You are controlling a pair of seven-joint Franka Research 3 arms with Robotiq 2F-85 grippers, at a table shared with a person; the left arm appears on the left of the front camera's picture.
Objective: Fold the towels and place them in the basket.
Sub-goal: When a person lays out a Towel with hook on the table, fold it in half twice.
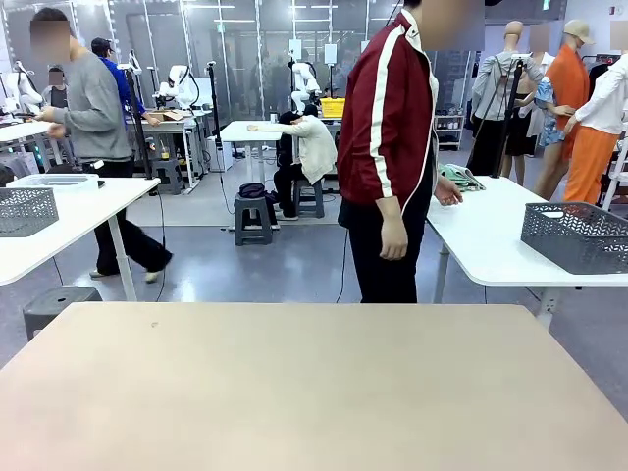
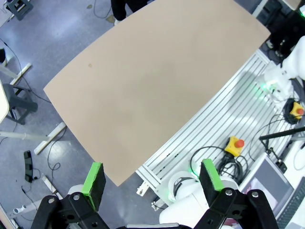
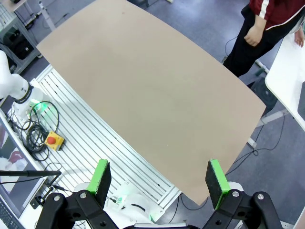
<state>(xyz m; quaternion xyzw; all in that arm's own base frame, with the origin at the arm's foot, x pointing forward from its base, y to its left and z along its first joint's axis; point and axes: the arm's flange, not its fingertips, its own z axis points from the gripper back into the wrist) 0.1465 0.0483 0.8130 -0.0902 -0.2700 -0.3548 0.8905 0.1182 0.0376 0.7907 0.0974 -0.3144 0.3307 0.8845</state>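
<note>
Beige and plain, the robot's tabletop [image 1: 314,392] stretches across the foreground; beyond its far edge, at about twelve o'clock, a person [image 1: 392,147] in a maroon jacket with white stripes stands side-on, turned toward a white side table [image 1: 491,245] at two o'clock; on that table's far end lies a bunched mint green towel [image 1: 459,179], and one hand [image 1: 448,192] of the person is down right beside it, though I cannot tell whether it touches; farther along the same table, at about three o'clock, sits the dark grey basket [image 1: 577,235] with its perforated sides, well apart from the towel; a second grey basket [image 1: 25,209] stands on another white table over at nine o'clock. Seen from its wrist, the left gripper [image 2: 151,163] hangs high above one near corner of the tabletop, its green-padded fingers spread wide and empty; the right gripper [image 3: 158,162] hangs likewise over the other near corner, fingers spread wide, holding nothing; beside the tabletop, on the ribbed aluminium base, lies a yellow emergency-stop box [image 2: 235,144] with a red button.
</note>
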